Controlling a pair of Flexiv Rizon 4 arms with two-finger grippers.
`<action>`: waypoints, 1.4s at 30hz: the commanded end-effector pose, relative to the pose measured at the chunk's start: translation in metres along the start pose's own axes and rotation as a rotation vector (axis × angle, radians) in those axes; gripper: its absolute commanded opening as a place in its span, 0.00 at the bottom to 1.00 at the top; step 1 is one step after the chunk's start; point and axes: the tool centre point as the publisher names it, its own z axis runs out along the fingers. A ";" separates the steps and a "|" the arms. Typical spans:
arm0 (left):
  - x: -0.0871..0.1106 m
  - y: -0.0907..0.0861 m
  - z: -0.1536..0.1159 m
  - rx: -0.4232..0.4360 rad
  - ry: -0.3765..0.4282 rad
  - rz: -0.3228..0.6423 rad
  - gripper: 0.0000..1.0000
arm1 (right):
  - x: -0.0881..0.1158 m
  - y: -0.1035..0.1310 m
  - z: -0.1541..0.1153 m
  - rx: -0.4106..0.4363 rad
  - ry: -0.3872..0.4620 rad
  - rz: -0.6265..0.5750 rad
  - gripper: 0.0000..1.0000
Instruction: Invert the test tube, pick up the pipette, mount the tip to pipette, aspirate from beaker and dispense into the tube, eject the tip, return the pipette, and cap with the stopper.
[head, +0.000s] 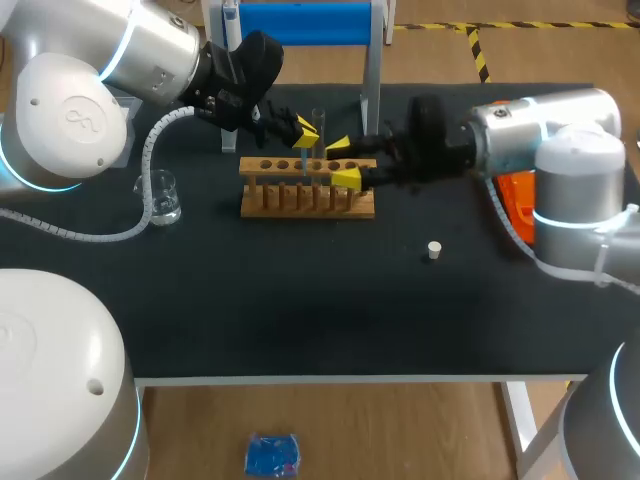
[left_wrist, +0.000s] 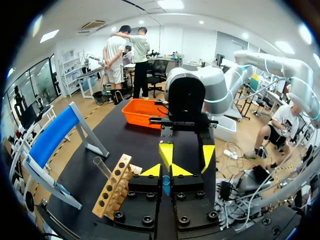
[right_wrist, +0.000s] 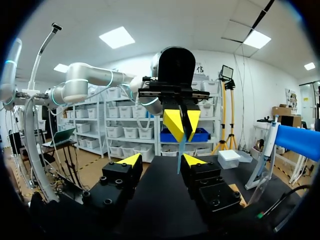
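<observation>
The left gripper (head: 306, 131) has its 2 yellow tips pinched tight on the test tube (right_wrist: 180, 155). The tube is thin, long and pale blue, and you can see through it. It hangs down from the tips, over the wooden rack (head: 308, 198). The right gripper (head: 346, 163) is wide open and holds nothing. It faces the left gripper from close by, next to the rack.

The rack is light brown wood with a row of round holes on top. A clear glass tube (left_wrist: 101, 166) sticks up near the middle of it. A small see-through beaker (head: 165, 197) stands well apart on the flat black table (head: 300, 310). A little white stopper (head: 433, 250) sits alone near the right arm.
</observation>
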 end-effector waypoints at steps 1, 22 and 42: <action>0.000 -0.001 -0.001 -0.004 0.002 -0.001 0.00 | -0.009 -0.002 0.008 0.004 0.001 0.003 0.57; 0.000 -0.001 -0.001 -0.004 0.002 -0.001 0.00 | -0.022 -0.002 0.032 -0.004 -0.002 0.007 0.61; 0.000 -0.001 -0.001 -0.004 0.002 -0.001 0.00 | -0.028 0.002 0.045 -0.034 -0.018 0.016 0.47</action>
